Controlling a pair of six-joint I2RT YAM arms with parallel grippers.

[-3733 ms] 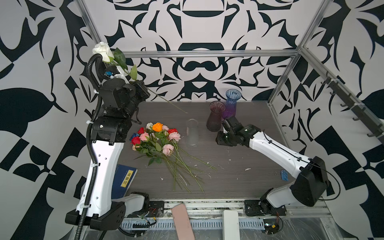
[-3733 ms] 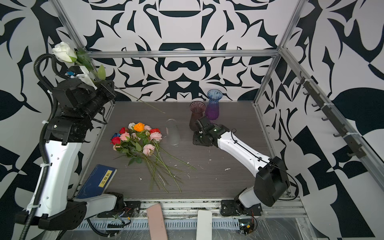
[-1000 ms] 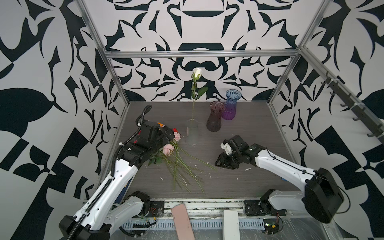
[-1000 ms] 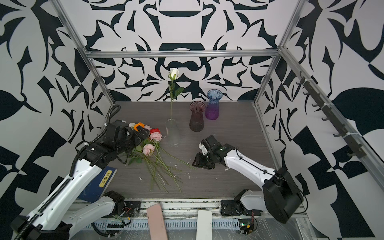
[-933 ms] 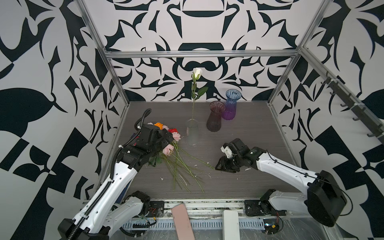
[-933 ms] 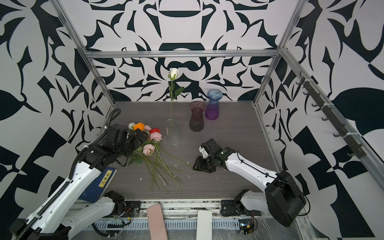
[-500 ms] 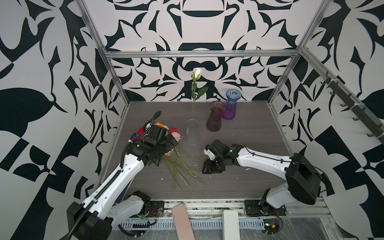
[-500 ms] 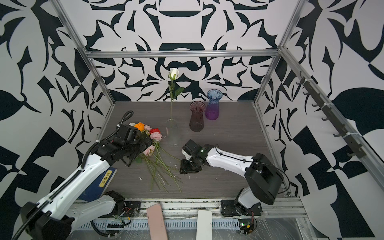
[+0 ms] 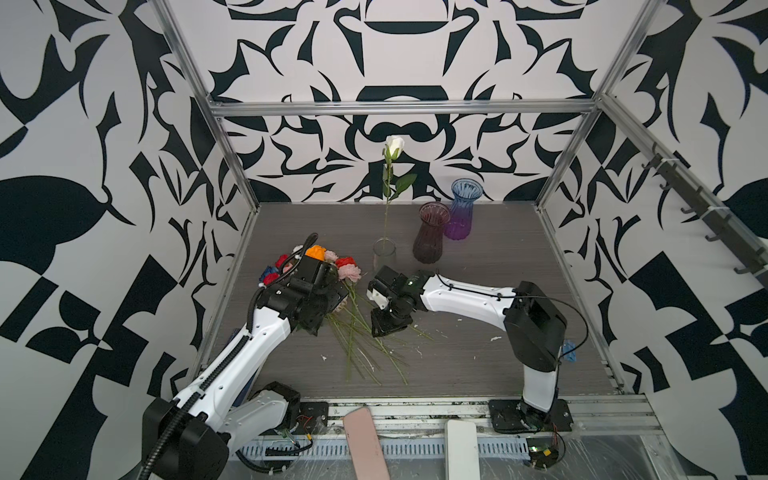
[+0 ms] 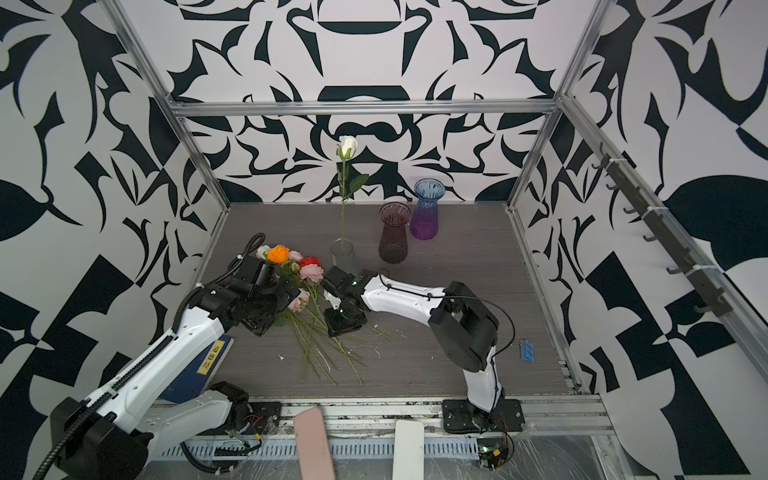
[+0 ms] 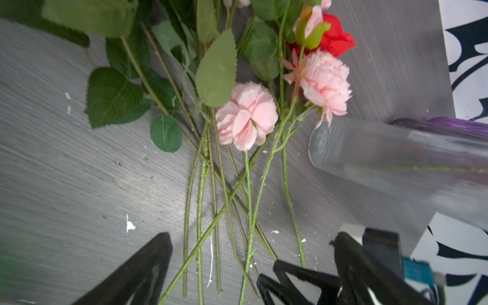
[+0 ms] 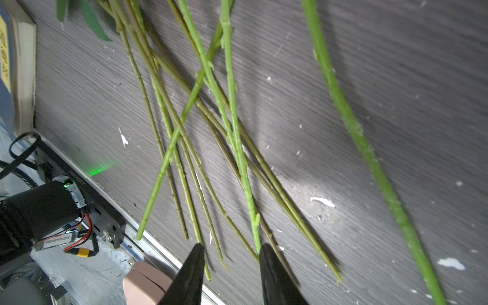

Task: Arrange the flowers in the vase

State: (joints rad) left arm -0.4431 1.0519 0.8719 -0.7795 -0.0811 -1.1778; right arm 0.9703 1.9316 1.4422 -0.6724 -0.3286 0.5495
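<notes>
The flowers (image 9: 348, 272) (image 10: 311, 272) lie in a heap at the table's left, blooms to the back and green stems (image 12: 237, 137) fanned toward the front. One white rose (image 9: 394, 145) (image 10: 347, 146) stands upright in the clear vase (image 9: 384, 252) (image 10: 343, 253). My left gripper (image 11: 252, 237) hovers low over the stems just in front of the pink blooms (image 11: 247, 116), open wide and empty. My right gripper (image 9: 388, 326) (image 12: 231, 247) is down on the stems from the right. Its jaws are partly open, with several stems between the fingers and a bright green one against one finger.
A dark red vase (image 9: 432, 241) and a blue-purple vase (image 9: 461, 212) stand at the back, right of the clear one. A blue book (image 10: 208, 357) lies under my left arm. A small blue piece (image 10: 527, 351) lies at the right edge.
The white rose, earlier held aloft by my left gripper, now stands in the clear vase. My right gripper has swung left onto the stems. My left gripper has shifted right over the flowers.
</notes>
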